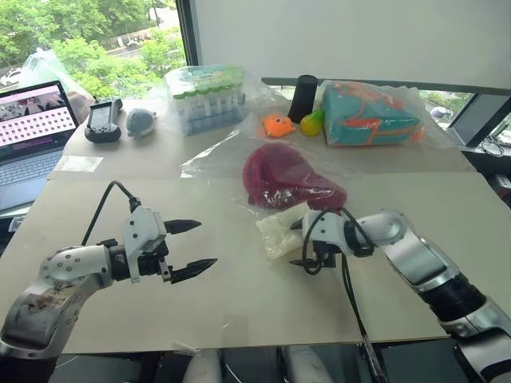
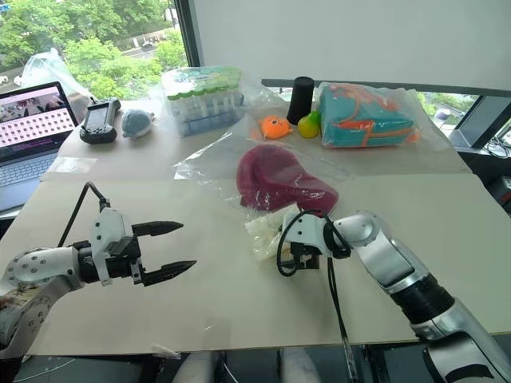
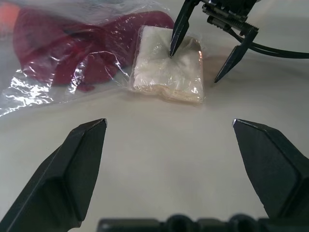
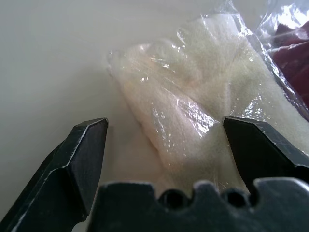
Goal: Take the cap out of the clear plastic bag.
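Cap: the cap lay inside the clear bag, mid-table.
Done: nothing yet; the cap was not out.
Right gripper: jaws wide, one tip touching a white packet.
Left gripper: jaws wide, empty, at 8 o'clock from the cap.
In the way: the packet, at the cap's 6 o'clock.
Around: a laptop at 9 o'clock.

Pale table by a bright window

A wide beige matte tabletop stands before a dark-framed window showing green trees; a plain white wall rises beside it.
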